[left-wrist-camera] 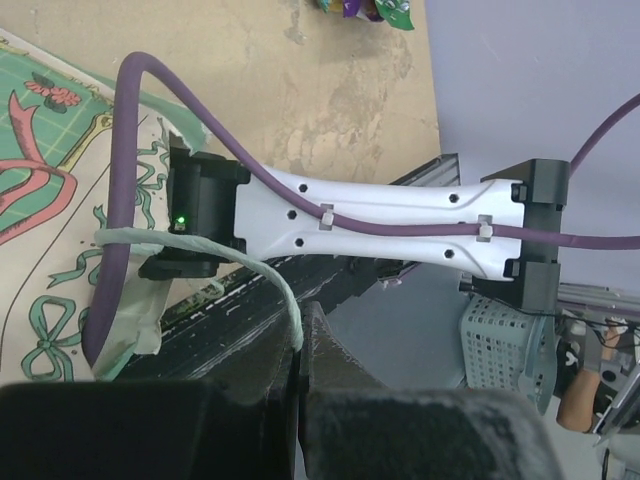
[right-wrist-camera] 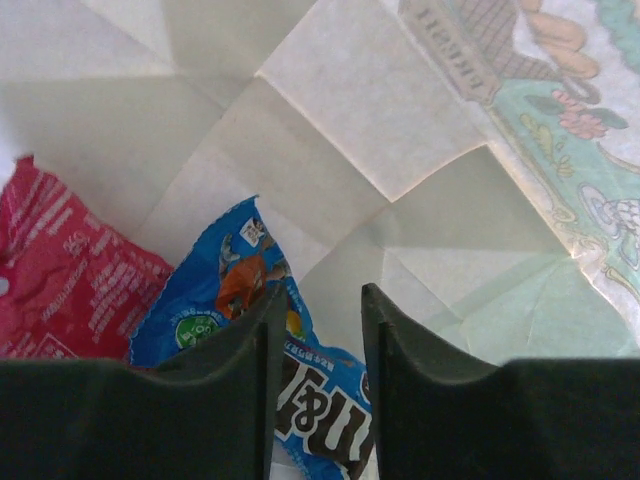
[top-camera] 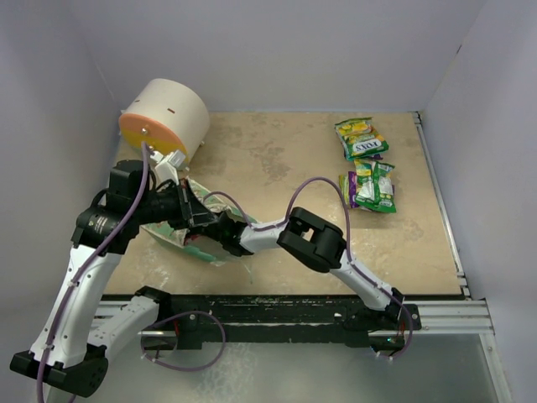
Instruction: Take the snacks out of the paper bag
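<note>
The green paper bag (top-camera: 172, 233) lies on its side at the left of the table; its printed panel shows in the left wrist view (left-wrist-camera: 50, 200). My left gripper (top-camera: 193, 210) (left-wrist-camera: 297, 322) is shut on the bag's thin green string handle (left-wrist-camera: 270, 275). My right gripper (right-wrist-camera: 315, 310) is open inside the bag's pale interior (right-wrist-camera: 330, 120), its fingers hidden in the top view. A blue packet (right-wrist-camera: 225, 290) lies partly between its fingers, and a pink packet (right-wrist-camera: 70, 290) lies to the left. A green-yellow FOX'S packet (top-camera: 361, 138) and a green-white and purple pair (top-camera: 373, 186) lie on the table at the far right.
A big cream cylinder with an orange face (top-camera: 164, 122) lies just behind the bag. White walls close in the table on three sides. A black and metal rail (top-camera: 336, 306) runs along the near edge. My right arm's white link (left-wrist-camera: 380, 220) crosses in front of the left gripper.
</note>
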Controlling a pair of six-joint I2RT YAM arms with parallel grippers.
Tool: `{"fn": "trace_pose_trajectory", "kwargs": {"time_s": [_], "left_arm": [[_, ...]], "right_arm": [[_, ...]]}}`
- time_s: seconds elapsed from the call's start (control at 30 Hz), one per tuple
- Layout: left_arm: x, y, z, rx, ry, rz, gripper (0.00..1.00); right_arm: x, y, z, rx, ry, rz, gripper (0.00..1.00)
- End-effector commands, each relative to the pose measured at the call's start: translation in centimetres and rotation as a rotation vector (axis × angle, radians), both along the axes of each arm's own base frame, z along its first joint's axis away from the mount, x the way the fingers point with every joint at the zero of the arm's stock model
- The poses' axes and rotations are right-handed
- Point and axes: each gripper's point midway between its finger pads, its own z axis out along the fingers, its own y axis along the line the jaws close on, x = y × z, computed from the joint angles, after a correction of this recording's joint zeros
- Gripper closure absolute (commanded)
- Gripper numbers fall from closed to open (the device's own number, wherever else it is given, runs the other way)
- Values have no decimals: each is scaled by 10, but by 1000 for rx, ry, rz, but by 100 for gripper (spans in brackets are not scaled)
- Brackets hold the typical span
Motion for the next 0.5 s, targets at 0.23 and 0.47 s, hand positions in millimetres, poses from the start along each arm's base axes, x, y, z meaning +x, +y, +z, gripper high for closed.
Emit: {"fn": "trace_pose_trajectory", "kwargs": {"time_s": [0.23,0.47], "left_arm": [[-6,24,-21,94,34,152,100],[1,37,-30,151,41,236,100]], "right_arm": [[17,-25,32,4,-4,-97,91],[-8,-49,61,56,45,-97,100]]}}
